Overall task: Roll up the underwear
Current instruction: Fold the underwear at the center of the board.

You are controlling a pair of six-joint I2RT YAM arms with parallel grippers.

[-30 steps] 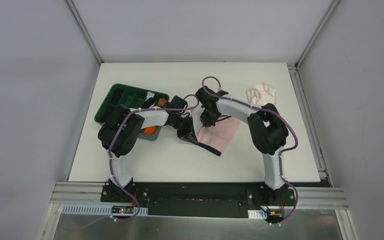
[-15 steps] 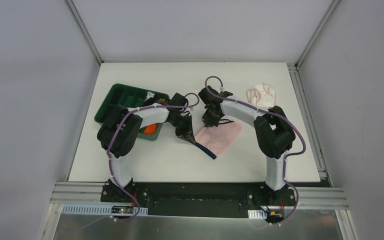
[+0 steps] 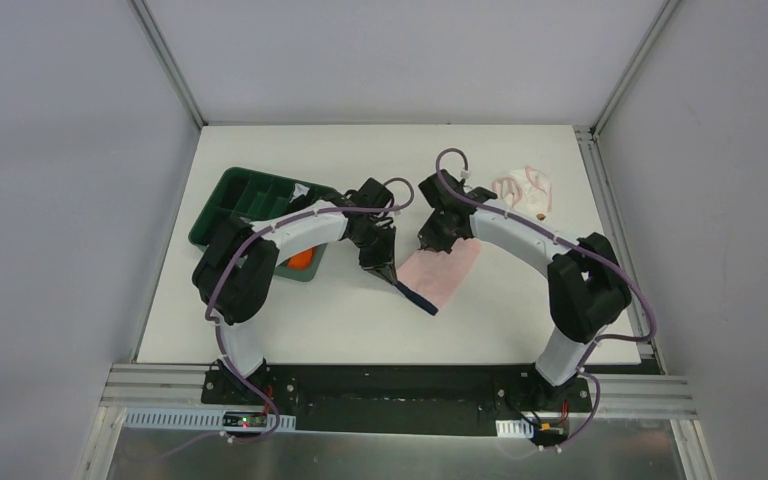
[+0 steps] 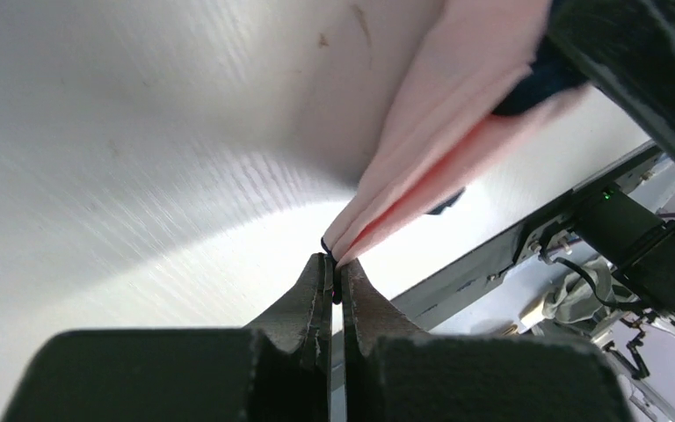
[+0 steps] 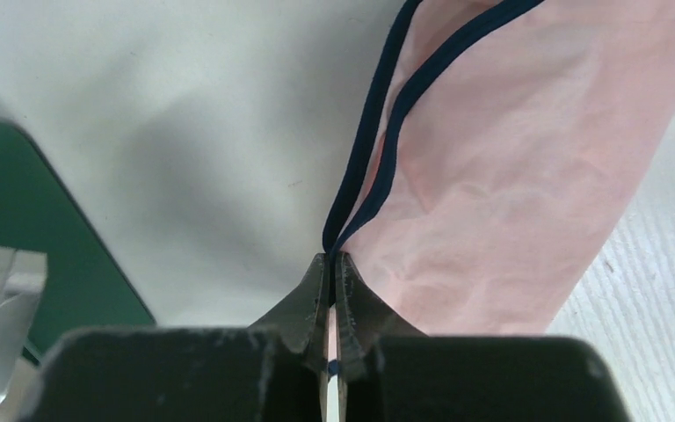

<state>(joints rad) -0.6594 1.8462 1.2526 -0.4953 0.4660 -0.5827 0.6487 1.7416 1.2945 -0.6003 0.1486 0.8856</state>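
The pink underwear (image 3: 442, 272) with dark navy edging hangs stretched between both grippers at the table's middle. My left gripper (image 3: 388, 276) is shut on one corner of it; the left wrist view shows the pink folds (image 4: 422, 167) pinched at the tips (image 4: 337, 264). My right gripper (image 3: 430, 247) is shut on its navy-edged corner (image 5: 378, 171), with the pink cloth (image 5: 510, 193) spreading away from the tips (image 5: 332, 257). A paler pink-white underwear (image 3: 525, 190) lies crumpled at the back right.
A dark green compartment tray (image 3: 250, 205) sits at the left behind my left arm, with an orange rolled cloth (image 3: 302, 260) in its near corner. The tray's green edge (image 5: 44, 229) shows left of the right gripper.
Both grippers have lifted a little with the pink underwear, the right one closing fully on its navy edge. The cloth has risen a little where it is held.
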